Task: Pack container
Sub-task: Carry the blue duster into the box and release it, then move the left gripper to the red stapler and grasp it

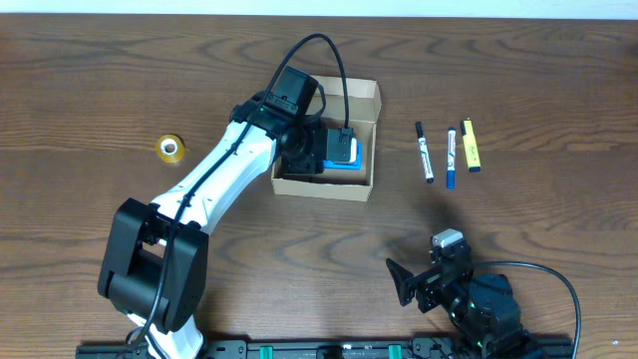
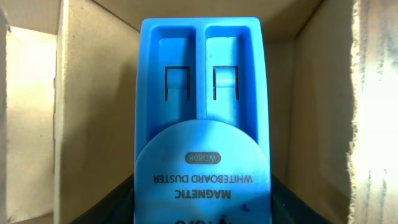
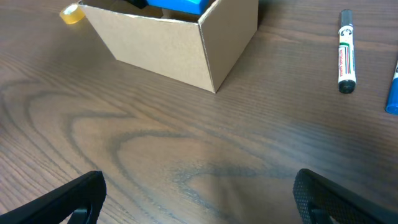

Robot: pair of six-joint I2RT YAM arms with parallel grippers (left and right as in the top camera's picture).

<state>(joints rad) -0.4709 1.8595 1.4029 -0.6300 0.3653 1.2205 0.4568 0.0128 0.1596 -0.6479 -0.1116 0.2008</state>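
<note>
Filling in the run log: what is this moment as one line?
left pincer: shut on blue duster, inside container | right pincer: open, over table | markers: three, on table, unpacked

A dark brown wooden counter (image 1: 90, 70) with broad, wavy grain and looping rings fills nearly the whole scene. Along its far edge, seen from overhead, runs a thin pale strip (image 1: 419, 6); whether that is wall or floor cannot be told. The light is soft and even, leaving a dull sheen on the wood and only faint, short shadows.
</note>
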